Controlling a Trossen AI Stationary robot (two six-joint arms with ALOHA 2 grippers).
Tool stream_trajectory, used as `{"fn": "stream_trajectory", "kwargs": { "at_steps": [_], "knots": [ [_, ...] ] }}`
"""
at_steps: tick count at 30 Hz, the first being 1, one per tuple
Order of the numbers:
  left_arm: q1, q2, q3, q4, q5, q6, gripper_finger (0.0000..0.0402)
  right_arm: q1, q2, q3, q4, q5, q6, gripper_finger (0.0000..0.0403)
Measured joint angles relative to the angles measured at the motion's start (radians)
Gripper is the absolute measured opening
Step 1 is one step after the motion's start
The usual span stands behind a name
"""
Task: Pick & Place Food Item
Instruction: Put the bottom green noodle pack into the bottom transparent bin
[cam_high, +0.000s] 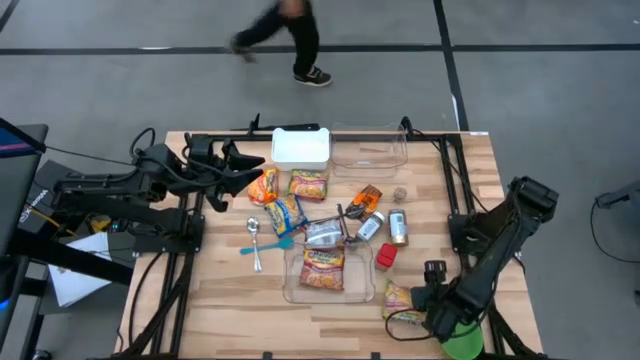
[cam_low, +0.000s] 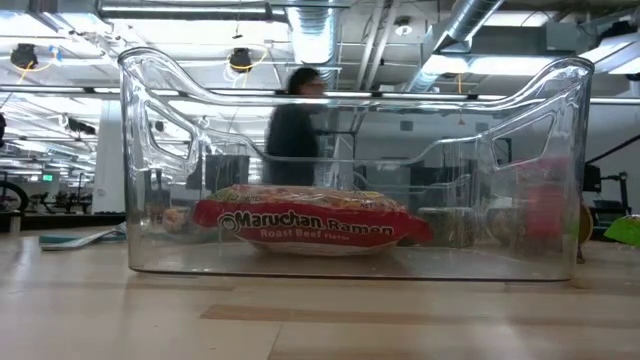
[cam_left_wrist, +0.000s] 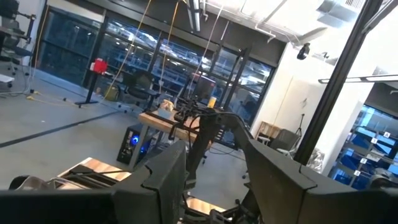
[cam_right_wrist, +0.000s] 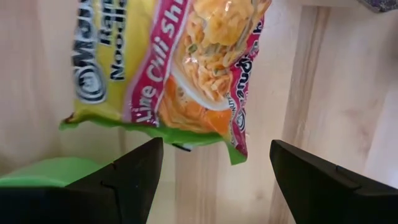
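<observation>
High view: wooden table (cam_high: 230, 300) w/ clutter mid-table. Clear bin (cam_high: 292, 285) near front centre holds a ramen pack (cam_high: 323, 269). Second clear bin (cam_high: 368, 152) and a white tub (cam_high: 300, 147) sit at the far edge. Loose packs, a spoon (cam_high: 254, 240), a can (cam_high: 398, 227) and small red item (cam_high: 386, 255) lie between. Left gripper (cam_high: 243, 160) is up at far left of table, beside the white tub, above an orange snack bag (cam_high: 263, 186); can't tell its finger state here. Right gripper (cam_high: 422, 300) is low at front right, just at a yellow noodle pack (cam_high: 398, 298), next to a green thing (cam_high: 462, 342) at the table edge. A person (cam_high: 290, 35) walks on the floor beyond.

Low view: the clear bin (cam_low: 150, 200) fills the pic, red Maruchan pack (cam_low: 310, 225) lying flat on its floor. Person (cam_low: 295, 120) blurred behind. No grippers seen.

Left wrist: fingers (cam_left_wrist: 161, 180) point out at the room, partly apart, nothing between them.

Right wrist: fingers (cam_right_wrist: 134, 171) spread wide, either side of the noodle pack's (cam_right_wrist: 180, 68) lower end; pack lies on the wood, not pinched. Green thing (cam_right_wrist: 37, 171) beside one finger.
</observation>
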Motion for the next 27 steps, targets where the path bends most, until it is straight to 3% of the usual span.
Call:
{"fn": "stream_trajectory", "kwargs": {
  "at_steps": [16, 27],
  "knots": [
    [0.0, 0.0, 0.0, 0.0, 0.001, -0.01, 0.0145, -0.001, 0.01, 0.0, 0.087, 0.001, -0.018, 0.0284],
    [0.0, 0.0, 0.0, 0.0, 0.0, -0.011, 0.014, -0.001, 0.009, -0.04, 0.123, -0.017, -0.039, 0.0195]
  ]
}}
